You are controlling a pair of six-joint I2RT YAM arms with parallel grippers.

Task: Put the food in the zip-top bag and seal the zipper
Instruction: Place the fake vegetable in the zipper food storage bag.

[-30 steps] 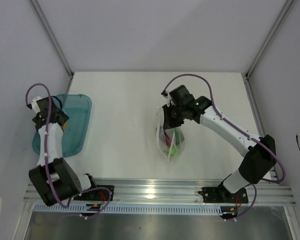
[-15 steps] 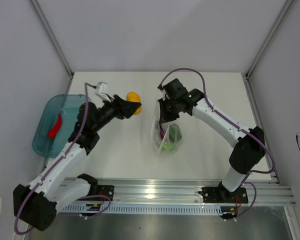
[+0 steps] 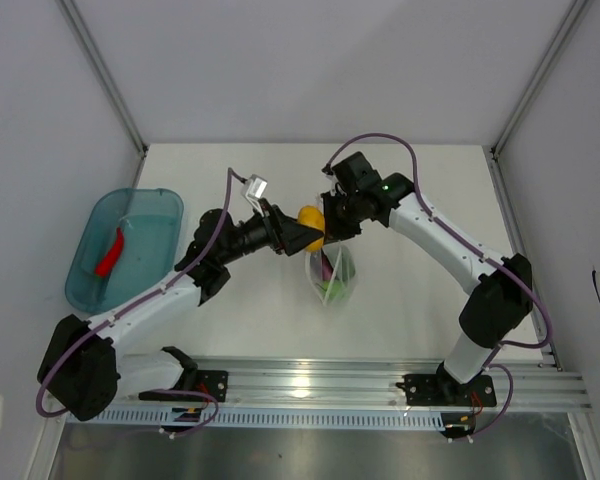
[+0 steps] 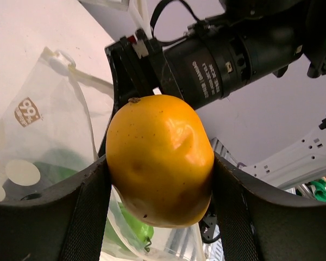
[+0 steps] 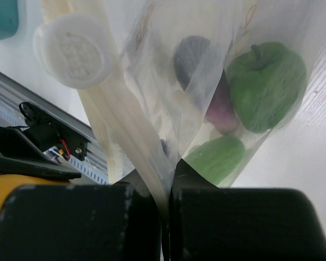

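Top external view: my left pincer (image 3: 298, 234) is clamped on the yellow pepper (image 3: 311, 221) in the middle of the frame, just up and left of the zip-top bag (image 3: 332, 282). My right pincer (image 3: 336, 226) is pressed together on the bag's upper edge, right beside the pepper, so both pincers crowd the bag's mouth.

In the left wrist view the pepper fills the centre between my two black fingers (image 4: 87, 217). The black body of my right arm (image 4: 223, 54) blocks the upper part of the frame behind it. The bag hangs at the left, clear film with white dots and a "99%" mark.

In the right wrist view the film is nipped between my closed fingers at the lower centre. Through it show two green vegetables (image 5: 266, 87) and the purple eggplant (image 5: 220, 111) between them.

The teal tray (image 3: 150, 215) sits at the left of the top view, well apart from the bag, and the red chili (image 3: 110, 253) lies in it.

The worktop (image 3: 250, 320) is white. Pale walls (image 3: 310, 70) close it in, with metal posts (image 3: 105, 75) slanting in the upper corners and a metal rail (image 3: 310, 380) along the lower edge.
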